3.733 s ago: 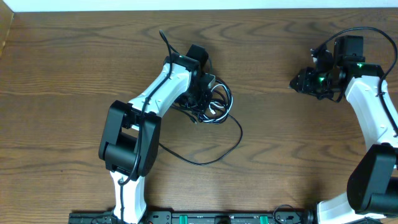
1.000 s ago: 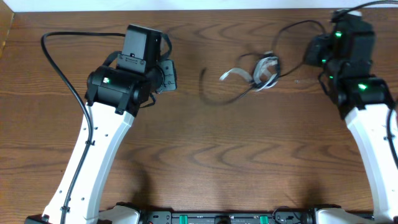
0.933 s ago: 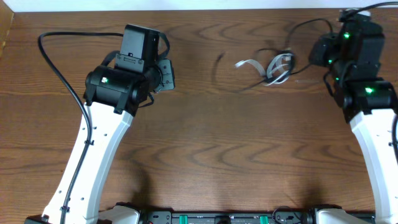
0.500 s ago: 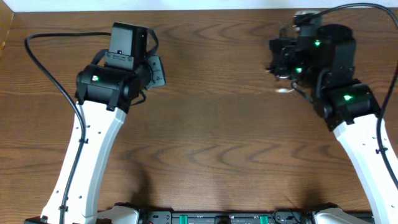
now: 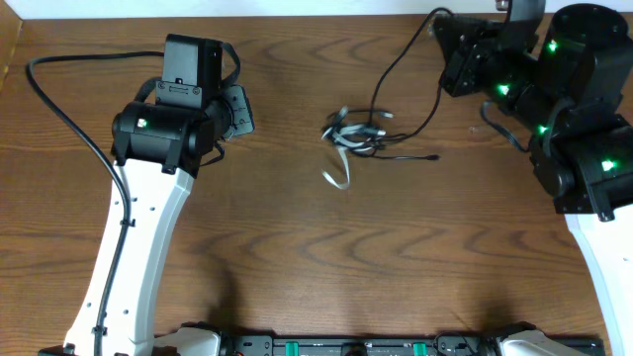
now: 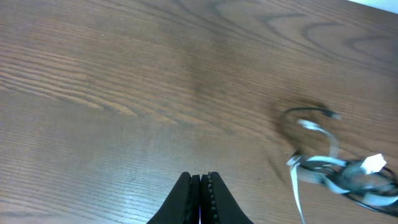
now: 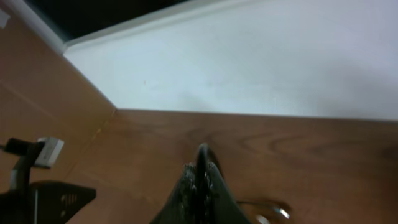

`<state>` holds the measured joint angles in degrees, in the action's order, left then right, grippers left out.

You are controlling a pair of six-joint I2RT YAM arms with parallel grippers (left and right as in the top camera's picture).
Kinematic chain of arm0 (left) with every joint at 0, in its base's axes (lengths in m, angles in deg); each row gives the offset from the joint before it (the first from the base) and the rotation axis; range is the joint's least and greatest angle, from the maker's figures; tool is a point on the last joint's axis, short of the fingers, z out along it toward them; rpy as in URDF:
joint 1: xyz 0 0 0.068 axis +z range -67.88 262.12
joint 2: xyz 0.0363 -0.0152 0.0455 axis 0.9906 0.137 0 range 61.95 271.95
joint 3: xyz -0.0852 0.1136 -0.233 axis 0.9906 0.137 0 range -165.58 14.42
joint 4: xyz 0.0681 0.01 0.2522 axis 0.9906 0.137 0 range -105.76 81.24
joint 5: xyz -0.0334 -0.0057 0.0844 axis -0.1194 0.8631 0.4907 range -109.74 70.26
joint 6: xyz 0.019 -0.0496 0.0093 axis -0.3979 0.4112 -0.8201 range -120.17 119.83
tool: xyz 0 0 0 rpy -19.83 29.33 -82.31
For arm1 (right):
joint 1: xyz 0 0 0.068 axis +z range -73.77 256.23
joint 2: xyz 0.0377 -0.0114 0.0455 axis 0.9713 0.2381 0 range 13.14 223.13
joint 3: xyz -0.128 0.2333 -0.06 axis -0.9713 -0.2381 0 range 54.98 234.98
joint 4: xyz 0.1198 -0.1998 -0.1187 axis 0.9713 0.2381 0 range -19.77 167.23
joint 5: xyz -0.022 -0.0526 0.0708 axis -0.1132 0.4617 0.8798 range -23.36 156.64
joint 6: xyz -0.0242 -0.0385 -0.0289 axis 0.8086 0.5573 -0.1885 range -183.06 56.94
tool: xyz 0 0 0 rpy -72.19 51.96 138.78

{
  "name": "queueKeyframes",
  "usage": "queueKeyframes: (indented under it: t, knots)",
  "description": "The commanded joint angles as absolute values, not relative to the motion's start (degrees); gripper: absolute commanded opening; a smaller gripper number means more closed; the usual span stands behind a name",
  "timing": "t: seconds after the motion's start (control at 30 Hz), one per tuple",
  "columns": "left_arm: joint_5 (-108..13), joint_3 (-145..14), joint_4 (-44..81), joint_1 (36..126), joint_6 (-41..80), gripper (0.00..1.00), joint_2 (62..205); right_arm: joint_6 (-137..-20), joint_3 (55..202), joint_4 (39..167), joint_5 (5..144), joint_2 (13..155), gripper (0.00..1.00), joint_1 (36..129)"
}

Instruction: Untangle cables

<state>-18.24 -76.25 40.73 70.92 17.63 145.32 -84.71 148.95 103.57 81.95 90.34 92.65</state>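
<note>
The cables form a small tangle (image 5: 351, 133) over the middle of the table: a white cable (image 5: 336, 176) with a flat loose end, looped with a thin black cable (image 5: 391, 74). The black cable runs up to my right gripper (image 5: 442, 40), which is shut on it; in the right wrist view the strand (image 7: 203, 153) sticks out between the closed fingers (image 7: 202, 174). I cannot tell whether the tangle touches the wood. My left gripper (image 5: 237, 109) is shut and holds nothing, well left of the tangle. In the left wrist view its tip (image 6: 200, 182) is at the bottom and the tangle (image 6: 345, 174) at the lower right.
A free black plug end (image 5: 433, 156) lies right of the tangle. The thick black arm wire (image 5: 59, 99) loops at the far left. The table's back edge meets a white wall (image 7: 280, 56). A dark arm part with a white tag (image 7: 43, 152) shows at the right wrist view's left.
The right gripper has pulled up and back with the black cable. The tangle, half a second ago close to it, now sits at the table's middle. The left arm shifted slightly left.
</note>
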Motion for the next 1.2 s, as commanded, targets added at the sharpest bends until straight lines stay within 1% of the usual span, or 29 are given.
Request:
queueKeyframes:
  t: [0.0, 0.23, 0.37, 0.63, 0.93, 1.17]
  knots:
    - [-18.3, -77.4, 40.8, 71.1, 17.7, 0.07, 144.7, -87.2, 149.8, 105.2, 85.0, 91.8, 0.01, 92.8]
    - [-19.5, -77.3, 40.8, 71.1, 17.7, 0.07, 144.7, -86.9, 148.8, 117.2, 83.0, 97.6, 0.01, 92.8]
    - [-19.5, -77.2, 41.0, 71.1, 17.7, 0.08, 144.7, -85.5, 148.6, 121.2, 80.7, 102.7, 0.01, 92.7]
    - [-21.0, -75.4, 41.3, 71.1, 17.5, 0.07, 144.8, -85.1, 148.6, 119.6, 78.6, 112.0, 0.01, 87.3]
    - [-29.3, -75.4, 40.7, 70.5, 15.5, 0.08, 148.0, -85.1, 148.6, 119.1, 78.6, 117.3, 0.01, 80.9]
    - [-37.0, -75.4, 37.6, 66.8, 14.1, 0.08, 153.8, -85.1, 148.6, 120.4, 78.1, 119.3, 0.02, 79.9]
